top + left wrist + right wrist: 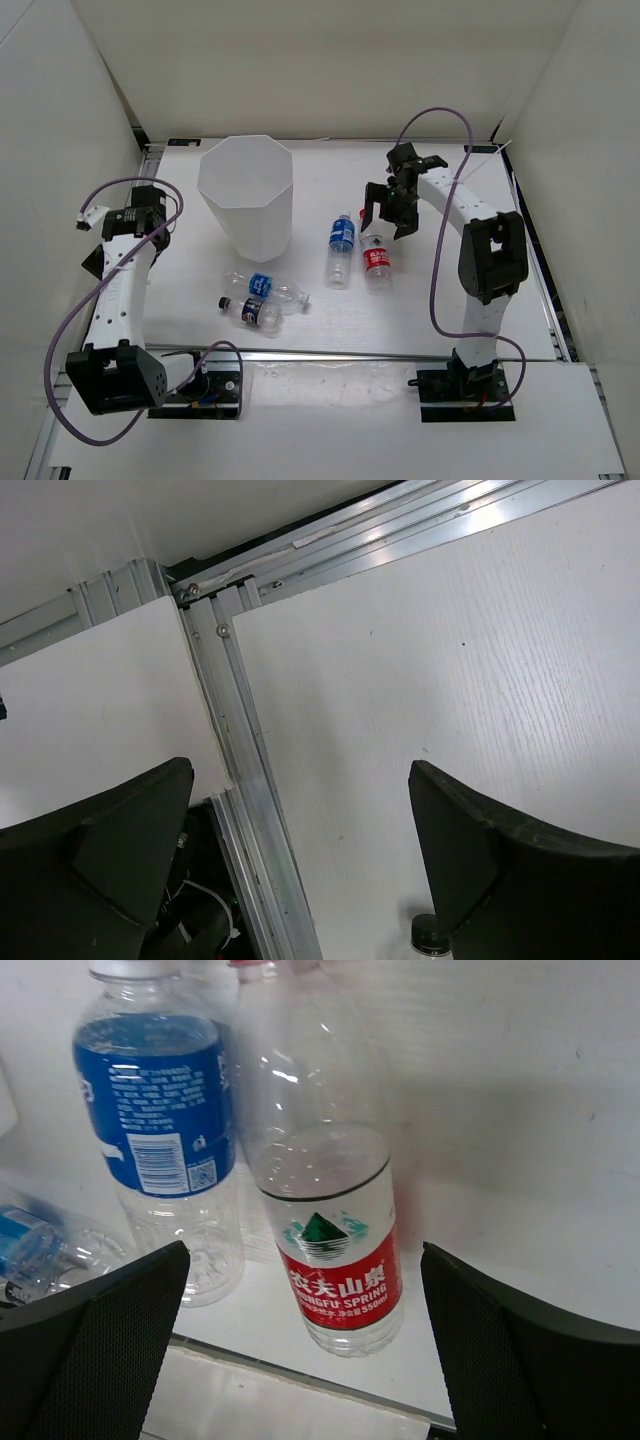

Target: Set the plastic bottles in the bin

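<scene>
Robot lab test cell. White panel walls (pixel 330 70) around white table (pixel 400 320), aluminium rails (pixel 245 770) along edges, left arm (pixel 120 290) and right arm (pixel 488 262) bolted at near edge, purple cables (pixel 437 110).

One camera overhead, one riding each wrist.
The top one hangs above and behind the bases (pixel 195 385), looking steeply down over the whole table (pixel 330 335), far wall (pixel 320 70) at the top. The left wrist one peers close at the rail (pixel 245 780) along the table's left edge. The right wrist one sits close over the red bottle (pixel 335 1260) and a blue bottle (pixel 160 1110); both also show from the top, right of middle.
</scene>
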